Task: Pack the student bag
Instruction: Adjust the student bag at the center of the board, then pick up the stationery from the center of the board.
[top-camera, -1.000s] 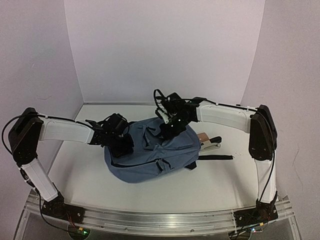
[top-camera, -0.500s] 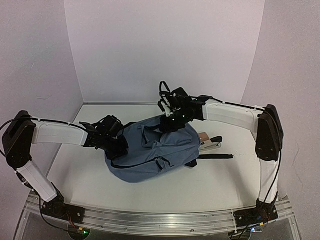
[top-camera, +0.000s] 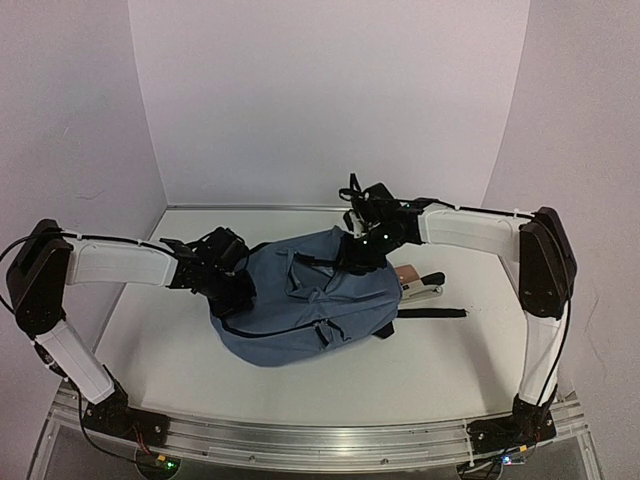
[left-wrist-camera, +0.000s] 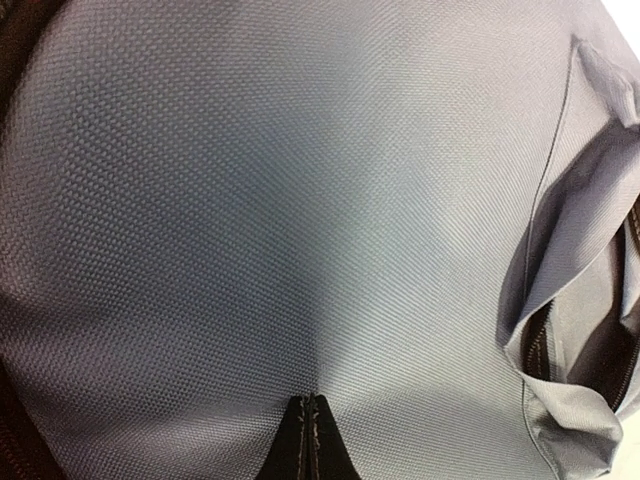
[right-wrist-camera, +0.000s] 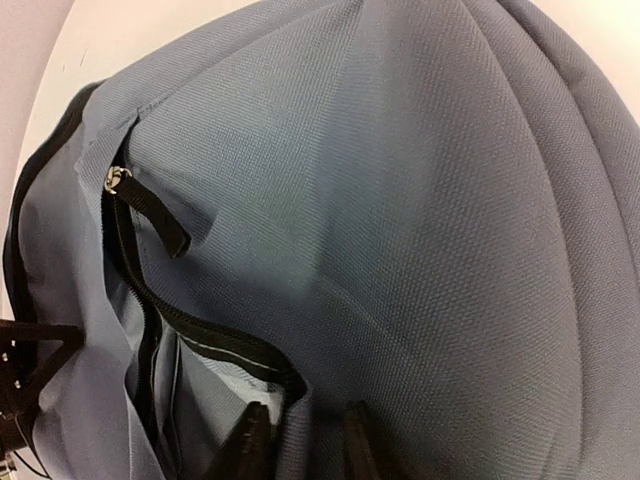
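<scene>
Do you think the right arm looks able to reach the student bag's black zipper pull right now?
Probably yes: the right pincer, jaws parted, is near the uncovered zipper pull on the student bag.

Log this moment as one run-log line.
student bag lying on table | left gripper shut against its fabric | right gripper open beside dark zipper

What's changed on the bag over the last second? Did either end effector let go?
The right end effector slid rightward along the far top of the student bag, where the fabric now peaks higher. Its fingers now stand apart; what it held before isn't visible. The left end effector drew slightly leftward. Unchanged: the left one remains shut at the bag's left side, and the bag stays in place.
</scene>
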